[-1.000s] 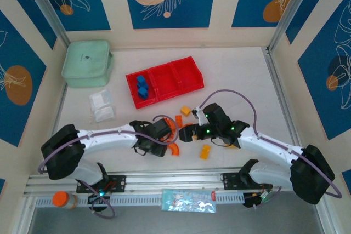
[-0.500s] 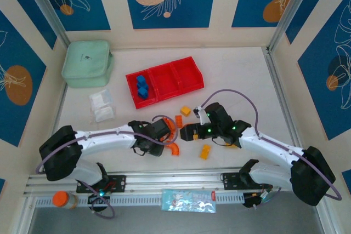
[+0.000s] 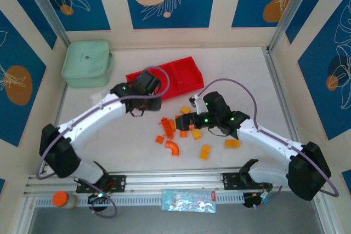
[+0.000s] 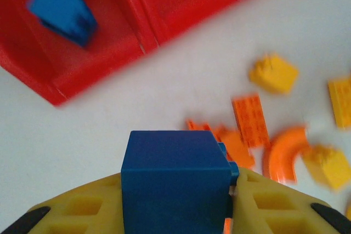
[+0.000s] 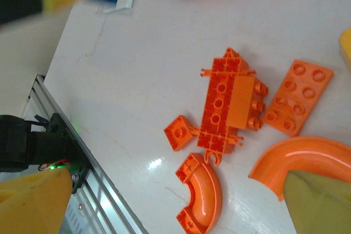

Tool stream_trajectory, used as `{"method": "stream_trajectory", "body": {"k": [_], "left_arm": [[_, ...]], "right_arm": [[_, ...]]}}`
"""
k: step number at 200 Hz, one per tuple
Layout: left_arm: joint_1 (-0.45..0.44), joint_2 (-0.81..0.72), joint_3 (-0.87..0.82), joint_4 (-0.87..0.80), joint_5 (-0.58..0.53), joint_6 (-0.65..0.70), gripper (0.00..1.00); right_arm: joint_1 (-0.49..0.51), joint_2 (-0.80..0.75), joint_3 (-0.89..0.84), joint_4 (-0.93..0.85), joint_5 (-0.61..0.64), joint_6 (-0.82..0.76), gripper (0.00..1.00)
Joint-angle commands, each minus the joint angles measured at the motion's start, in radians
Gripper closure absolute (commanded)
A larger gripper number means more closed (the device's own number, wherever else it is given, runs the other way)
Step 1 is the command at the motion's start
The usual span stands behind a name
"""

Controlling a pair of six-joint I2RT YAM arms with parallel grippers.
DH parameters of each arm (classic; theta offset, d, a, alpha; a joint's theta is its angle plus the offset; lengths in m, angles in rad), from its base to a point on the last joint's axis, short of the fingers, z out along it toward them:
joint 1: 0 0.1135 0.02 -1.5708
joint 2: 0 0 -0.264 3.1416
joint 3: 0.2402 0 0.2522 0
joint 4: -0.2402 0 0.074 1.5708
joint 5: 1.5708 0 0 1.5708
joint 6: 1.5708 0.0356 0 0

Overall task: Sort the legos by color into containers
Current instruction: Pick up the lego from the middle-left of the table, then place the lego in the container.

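Closest to you, a few legos are loose on the tabletop (image 3: 241, 80): a small orange arch (image 3: 173, 147), a yellow brick (image 3: 205, 151) just right of it, and a yellow-orange brick (image 3: 232, 143) tucked against the right arm.

A bit further out is the main scatter. Your right gripper (image 5: 175, 182) hangs over it with the jaws spread wide and nothing between them. On the right wrist cam one finger (image 5: 323, 201) overlaps the end of a bigger orange arch (image 5: 307, 154), but I can't tell if it's actually touching. Also under there: a small square orange piece (image 5: 178, 132), a stack of orange plates and bricks (image 5: 227, 102), and a flat eight-stud plate (image 5: 298, 98) just beside the stack.

Further still, your left gripper (image 4: 178, 182) is clamped on a blue brick (image 4: 174, 163), up by the left end of the red tray (image 3: 184, 72). The left wrist cam shows other blue bricks (image 4: 60, 4) lying in that end compartment, a bit blurred.

Way back in the far left corner is the mint green pouch (image 3: 86, 63), well apart from the legos.
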Motion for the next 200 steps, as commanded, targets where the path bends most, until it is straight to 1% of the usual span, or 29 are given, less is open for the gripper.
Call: {"method": "stream_trajectory", "body": {"k": [1, 27, 65, 81, 95, 146, 160, 179, 200], "left_arm": [[0.072, 0.104, 0.095, -0.054, -0.047, 0.090, 0.60], [0.154, 0.237, 0.203, -0.046, -0.013, 0.114, 0.60], [0.235, 0.392, 0.329, -0.062, -0.055, 0.147, 0.60], [0.268, 0.440, 0.362, -0.053, -0.055, 0.162, 0.60], [0.293, 0.477, 0.386, -0.047, -0.034, 0.170, 0.60], [0.325, 0.560, 0.459, -0.052, -0.028, 0.184, 0.55], [0.326, 0.565, 0.461, -0.050, -0.028, 0.190, 0.52], [0.327, 0.564, 0.474, -0.060, -0.030, 0.198, 0.44], [0.330, 0.541, 0.477, -0.060, -0.040, 0.199, 0.43]], "right_arm": [[-0.005, 0.017, 0.032, 0.010, -0.019, -0.020, 0.01], [-0.014, 0.033, 0.046, 0.023, -0.012, -0.010, 0.01], [-0.026, 0.049, 0.059, 0.032, -0.012, -0.013, 0.01], [-0.033, 0.058, 0.061, 0.032, -0.019, -0.014, 0.01], [-0.038, 0.067, 0.066, 0.032, -0.027, -0.014, 0.01], [-0.047, 0.083, 0.083, 0.038, -0.035, -0.012, 0.01], [-0.049, 0.082, 0.079, 0.042, -0.031, -0.012, 0.01], [-0.051, 0.082, 0.081, 0.042, -0.030, -0.010, 0.01], [-0.053, 0.081, 0.085, 0.044, -0.041, -0.009, 0.01]]}}
